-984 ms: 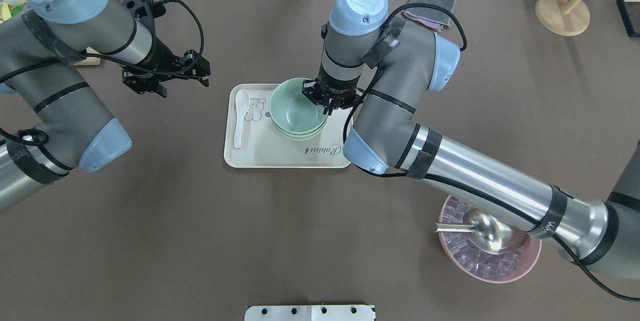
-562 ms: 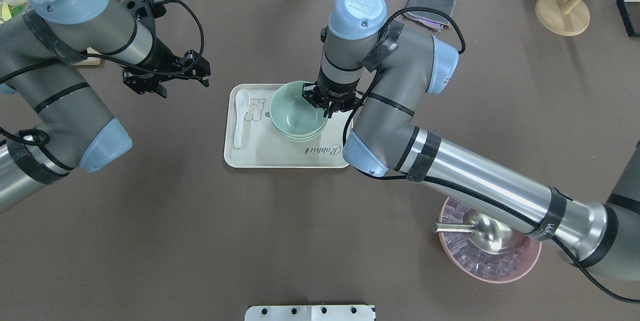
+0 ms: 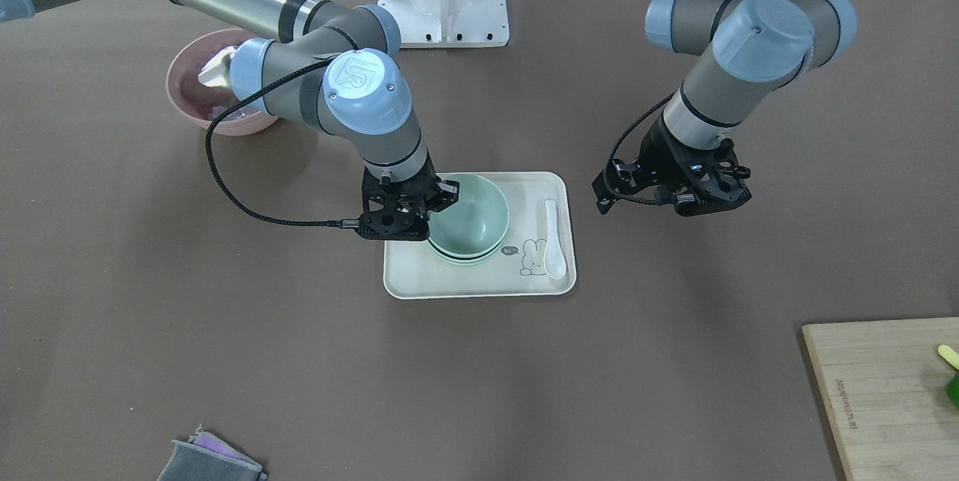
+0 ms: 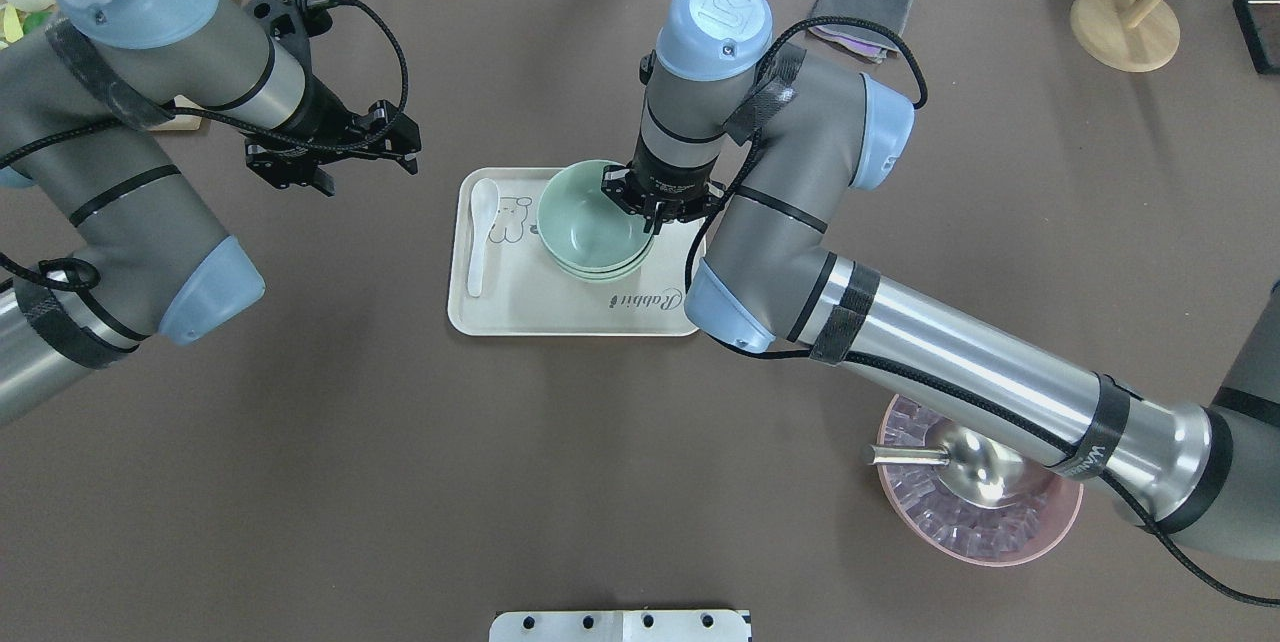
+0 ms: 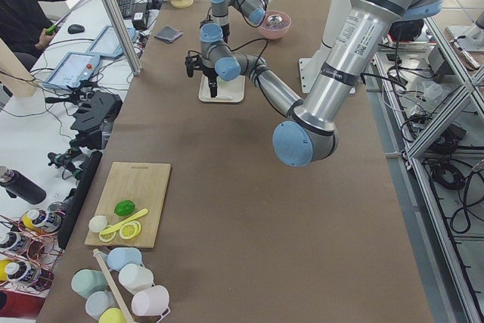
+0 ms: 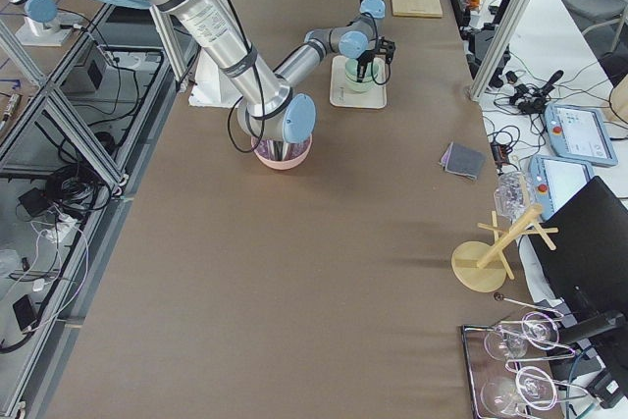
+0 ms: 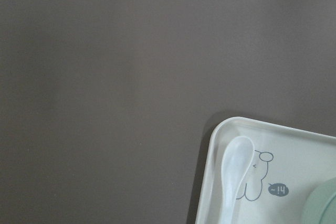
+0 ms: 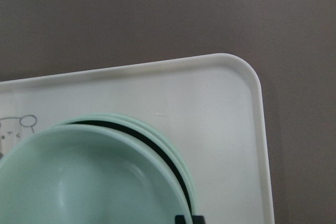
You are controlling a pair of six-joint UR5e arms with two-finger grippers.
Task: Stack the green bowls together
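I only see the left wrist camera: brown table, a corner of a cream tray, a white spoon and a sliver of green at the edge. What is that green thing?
Observer: Those are the green bowls, three of them nested in one stack on the tray.
Operator: Is something holding them?
Observer: The right claw grips the top bowl by its rim. A dark gap shows under that bowl, so it does not look fully seated.
Operator: And the arm my camera rides on?
Observer: The left claw hovers over the table beside the tray, holding nothing.
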